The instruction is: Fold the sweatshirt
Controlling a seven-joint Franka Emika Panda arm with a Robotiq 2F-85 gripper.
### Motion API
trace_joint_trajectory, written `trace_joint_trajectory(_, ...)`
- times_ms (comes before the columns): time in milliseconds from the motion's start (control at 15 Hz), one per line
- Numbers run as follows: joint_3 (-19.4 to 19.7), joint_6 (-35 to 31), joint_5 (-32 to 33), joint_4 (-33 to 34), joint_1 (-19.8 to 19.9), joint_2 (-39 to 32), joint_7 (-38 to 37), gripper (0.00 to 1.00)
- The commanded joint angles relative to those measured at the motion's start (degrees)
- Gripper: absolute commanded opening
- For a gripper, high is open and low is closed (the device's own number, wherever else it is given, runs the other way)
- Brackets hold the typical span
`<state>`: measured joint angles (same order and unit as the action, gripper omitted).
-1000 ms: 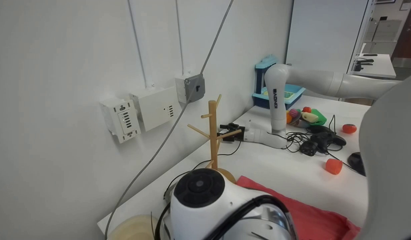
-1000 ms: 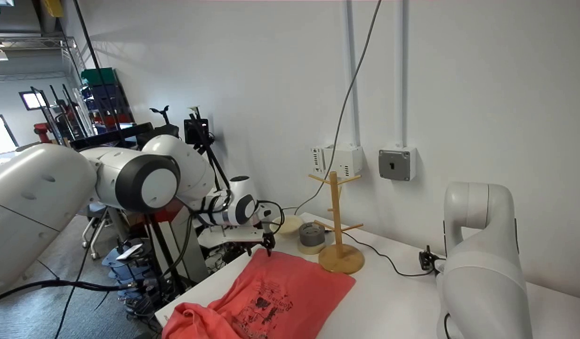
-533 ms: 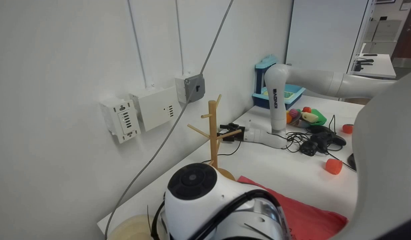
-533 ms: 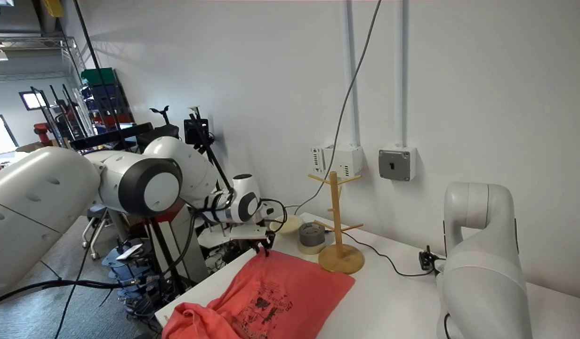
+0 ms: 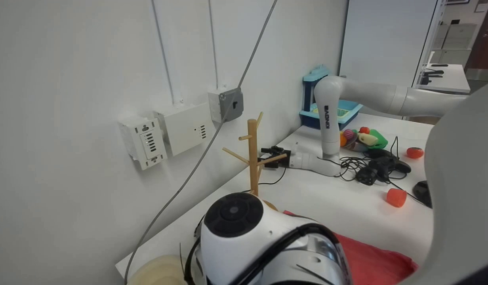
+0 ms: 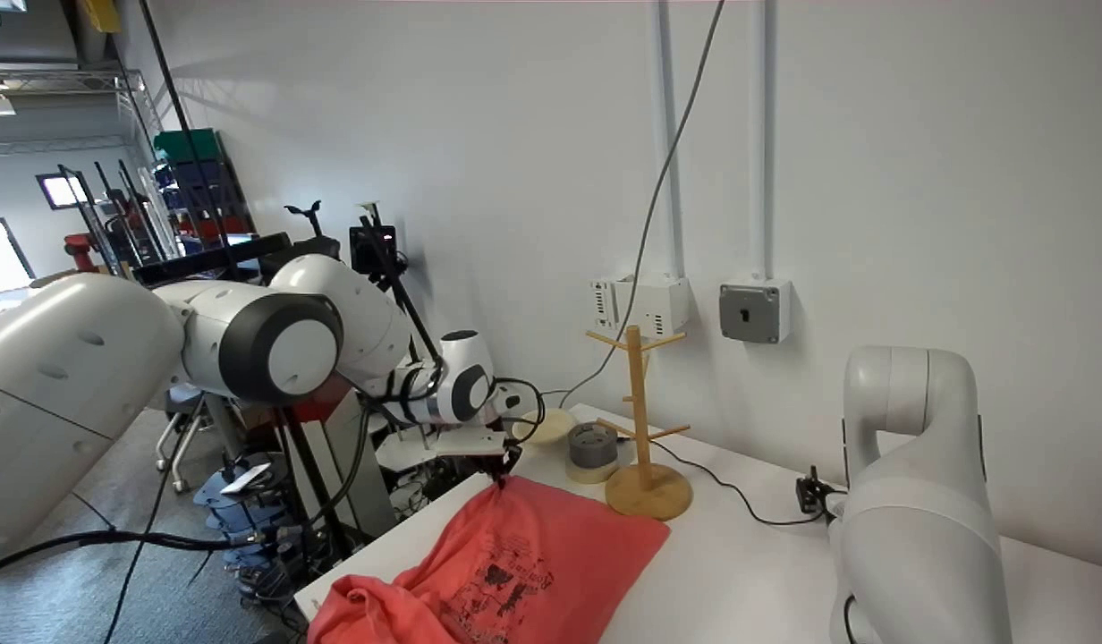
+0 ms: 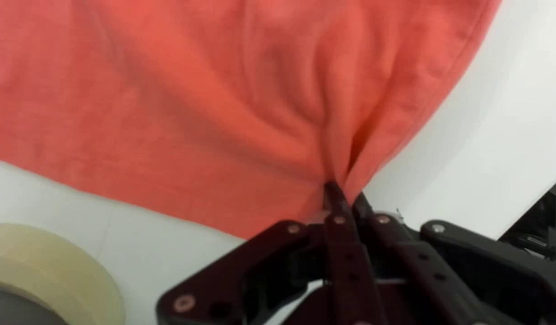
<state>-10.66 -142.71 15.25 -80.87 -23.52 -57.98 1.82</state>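
Two dark fingers [image 7: 343,239] of the gripper [image 7: 348,198] pinched a gathered corner of the coral-red sweatshirt [image 6: 551,555], which lay print-up on the white table [image 6: 739,563] just beside the wooden stand [image 6: 640,420].

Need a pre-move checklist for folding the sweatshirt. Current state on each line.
1. Hand shut on the sweatshirt: ok, fabric bunched in its grip.
2. Every layer caught: cannot tell, the bunching hides it.
3. Garment laid flat: not ok, one end rumpled in an exterior view.
4. Pale tape roll apart from the sweatshirt: ok in the wrist view.
5. Wooden stand upright: ok.
6. Stand's base not touching the sweatshirt: cannot tell, too close to judge.
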Motion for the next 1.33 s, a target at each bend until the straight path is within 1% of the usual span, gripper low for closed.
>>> trace_joint_trajectory(0,2.13,-6.64,-0.29,-13.02,-0.44,8.11,-3.77,0.01)
trace_joint_trajectory(200,4.17,-13.47,-0.21,-21.13,-1.17,12.80,-8.11,0.01)
trace_joint_trajectory(333,6.26,-18.50,-0.15,-26.82,-2.26,16.04,-11.69,0.01)
trace_joint_trajectory(533,10.49,-26.46,-0.36,-35.71,-5.12,20.69,-17.29,0.01)
trace_joint_trajectory(667,13.89,-31.60,-0.94,-41.81,-7.97,23.66,-20.67,0.01)
trace_joint_trajectory(800,17.91,-36.49,-1.98,-48.10,-11.78,26.41,-23.36,0.01)
trace_joint_trajectory(933,21.74,-40.49,-4.23,-54.54,-15.86,28.83,-24.40,0.01)
trace_joint_trajectory(1000,22.46,-41.51,-1.75,-57.83,-16.27,30.24,-27.34,0.01)
trace_joint_trajectory(1200,28.51,-43.88,-1.95,-67.87,-22.13,34.95,-29.08,0.01)
trace_joint_trajectory(1267,30.72,-43.54,-1.57,-71.16,-23.82,37.21,-28.51,0.01)
